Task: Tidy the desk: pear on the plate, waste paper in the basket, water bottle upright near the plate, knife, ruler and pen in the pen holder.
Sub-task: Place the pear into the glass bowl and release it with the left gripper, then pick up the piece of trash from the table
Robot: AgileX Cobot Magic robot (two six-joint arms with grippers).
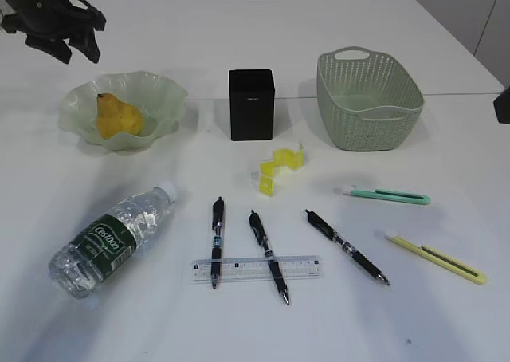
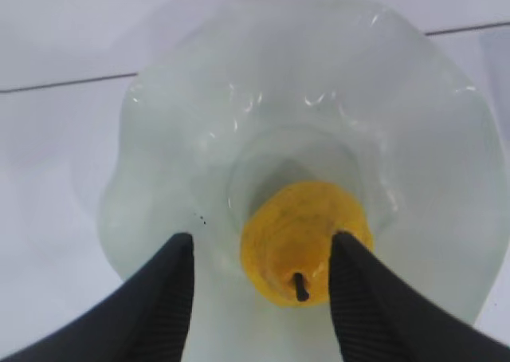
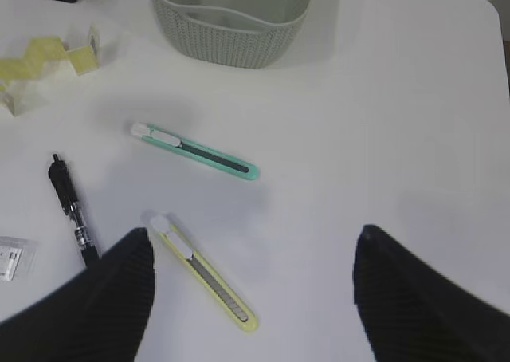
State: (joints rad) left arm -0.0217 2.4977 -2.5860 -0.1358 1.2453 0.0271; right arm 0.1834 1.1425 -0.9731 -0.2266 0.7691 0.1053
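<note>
The yellow pear (image 1: 118, 116) lies on the pale green wavy plate (image 1: 163, 87), also shown in the left wrist view (image 2: 307, 238). My left gripper (image 1: 65, 29) hangs open above the plate, its jaws (image 2: 261, 254) apart over the pear. The water bottle (image 1: 111, 238) lies on its side. Three pens (image 1: 217, 238) (image 1: 267, 254) (image 1: 344, 246) and a clear ruler (image 1: 255, 269) lie at the front. A green knife (image 1: 386, 194) and a yellow knife (image 1: 437, 258) lie on the right. Yellow waste paper (image 1: 280, 169) sits before the black pen holder (image 1: 252, 104). My right gripper (image 3: 251, 258) is open above the yellow knife (image 3: 203, 273).
The grey-green basket (image 1: 368, 99) stands at the back right and shows in the right wrist view (image 3: 231, 15). The green knife (image 3: 195, 151), one pen (image 3: 72, 210) and the waste paper (image 3: 44, 63) also show in the right wrist view.
</note>
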